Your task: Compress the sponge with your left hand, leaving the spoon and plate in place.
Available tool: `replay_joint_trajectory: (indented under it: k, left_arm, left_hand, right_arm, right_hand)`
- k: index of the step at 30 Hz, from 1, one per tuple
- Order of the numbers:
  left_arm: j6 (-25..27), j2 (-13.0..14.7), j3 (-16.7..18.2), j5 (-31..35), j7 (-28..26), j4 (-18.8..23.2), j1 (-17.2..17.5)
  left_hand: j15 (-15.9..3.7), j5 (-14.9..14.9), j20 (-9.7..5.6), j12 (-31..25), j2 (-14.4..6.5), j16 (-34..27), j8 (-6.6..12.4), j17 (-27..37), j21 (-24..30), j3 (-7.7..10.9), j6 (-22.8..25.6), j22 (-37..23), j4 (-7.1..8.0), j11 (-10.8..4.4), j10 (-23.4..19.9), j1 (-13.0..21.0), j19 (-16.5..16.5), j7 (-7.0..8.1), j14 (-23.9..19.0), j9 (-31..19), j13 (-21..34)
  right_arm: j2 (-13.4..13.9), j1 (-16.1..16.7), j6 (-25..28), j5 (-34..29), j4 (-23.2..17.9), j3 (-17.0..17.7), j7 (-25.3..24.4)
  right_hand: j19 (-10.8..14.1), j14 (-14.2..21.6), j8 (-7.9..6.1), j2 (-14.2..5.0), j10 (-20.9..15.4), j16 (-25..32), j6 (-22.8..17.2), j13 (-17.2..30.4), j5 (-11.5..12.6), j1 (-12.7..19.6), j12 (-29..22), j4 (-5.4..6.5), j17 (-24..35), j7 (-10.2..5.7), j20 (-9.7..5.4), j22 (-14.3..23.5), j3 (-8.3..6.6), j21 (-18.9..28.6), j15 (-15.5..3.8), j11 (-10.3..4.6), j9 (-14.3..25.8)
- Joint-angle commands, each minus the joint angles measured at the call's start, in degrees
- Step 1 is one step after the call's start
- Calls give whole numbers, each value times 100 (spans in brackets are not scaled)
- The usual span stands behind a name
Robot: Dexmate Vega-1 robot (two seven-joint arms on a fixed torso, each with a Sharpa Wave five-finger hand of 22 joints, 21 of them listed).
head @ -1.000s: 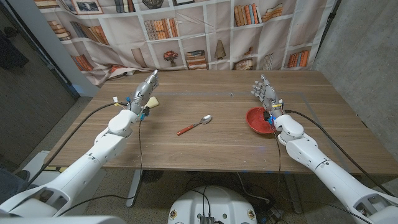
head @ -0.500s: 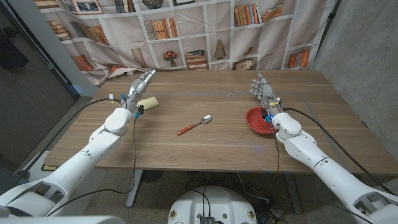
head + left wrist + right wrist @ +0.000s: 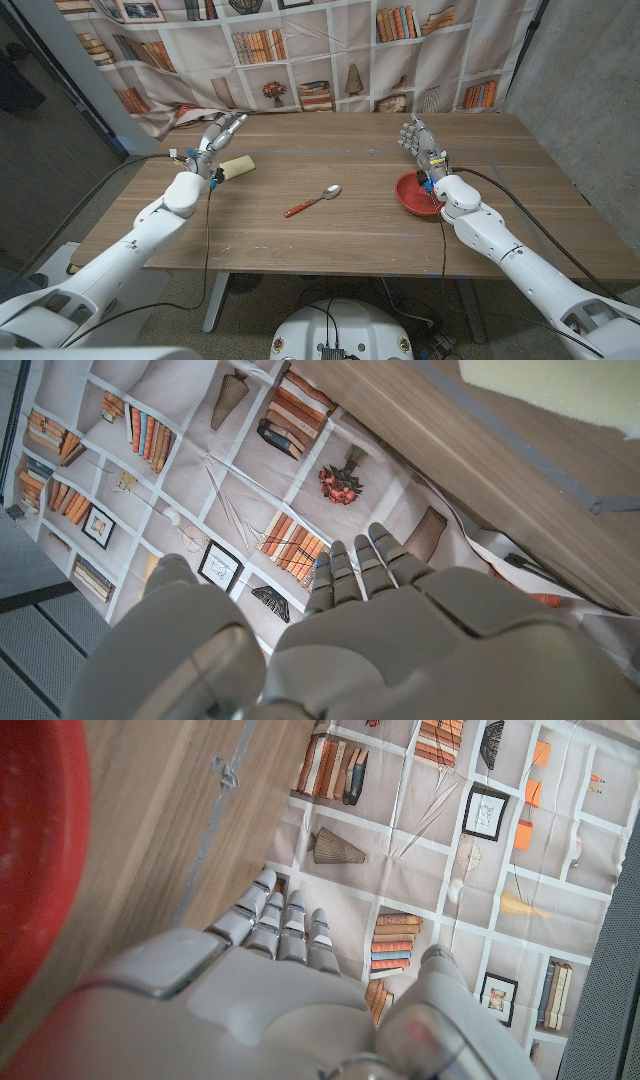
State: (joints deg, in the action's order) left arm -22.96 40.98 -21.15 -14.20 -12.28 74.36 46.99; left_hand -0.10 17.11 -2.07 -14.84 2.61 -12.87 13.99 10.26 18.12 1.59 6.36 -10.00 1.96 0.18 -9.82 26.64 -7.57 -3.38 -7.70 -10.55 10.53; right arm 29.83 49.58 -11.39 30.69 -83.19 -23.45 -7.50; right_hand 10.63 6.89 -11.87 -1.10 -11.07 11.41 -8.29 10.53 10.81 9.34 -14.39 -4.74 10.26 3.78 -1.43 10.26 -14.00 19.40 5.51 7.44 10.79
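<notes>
Sponge (image 3: 237, 166) is seen near the table's (image 3: 330, 240) left edge, untouched, with the left hand (image 3: 218, 135) held open and empty just beside it, moving away from it, while spoon (image 3: 312, 201) and plate (image 3: 414, 193) are left alone.

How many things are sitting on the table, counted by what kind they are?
Pale yellow sponge block: 1
Metal spoon with a red handle: 1
Red round plate: 1
Total: 3
</notes>
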Motion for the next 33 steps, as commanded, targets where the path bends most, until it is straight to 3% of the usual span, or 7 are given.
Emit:
replay_joint_trajectory:
  k: [1, 9, 20, 33]
  left_arm:
    - [1039, 431, -79, 1052, -589, 416, 43]
    - [1305, 556, -156, 1376, -758, 501, 24]
    - [2081, 850, -296, 2026, -984, 884, 15]
    - [2716, 1179, -353, 2287, -788, 1376, 102]
  left_hand:
    - [-8, -2, 3, -24, 12, -23, 27, 28, 19, 12, 115, -13, -35, -12, -112, 84, -103, -7, -87, -10, 26]
    - [-47, 0, 16, -18, 3, -37, 25, 28, 29, 12, 197, -13, -63, -43, -196, 151, -224, 5, -221, -11, 27]
    - [-74, 2, 15, -14, -10, -28, 30, 27, 22, 17, 311, -13, -99, -81, -307, 238, -321, 24, -317, -13, 28]
    - [-92, 11, 38, 23, -31, -17, 25, 27, -8, 29, 415, -15, -148, -103, -353, 353, -378, 61, -427, -15, 30]
  right_arm:
    - [-71, -202, -138, -45, 158, -38, 98]
    - [-123, -295, -88, -44, 254, -81, 136]
    - [-167, -373, -37, -44, 337, -125, 164]
    - [-118, -440, 152, 6, 310, -158, 255]
  right_hand:
    - [29, 35, -6, 16, -65, -11, -61, 18, -19, 57, 10, -32, 25, 20, 4, 25, -30, -16, -8, -5, 21]
    - [43, 46, -3, 17, -79, -14, -69, 19, -24, 55, 13, -33, 26, 22, -2, 25, -24, -24, -10, -3, 22]
    - [52, 52, -1, 15, -87, -20, -78, 19, -28, 54, 19, -35, 28, 22, -5, 26, -20, -37, -4, -12, 22]
    - [62, 62, -1, 7, -92, -26, -95, 20, -30, 59, 29, -40, 29, 49, -5, 27, -20, -52, -9, -16, 23]
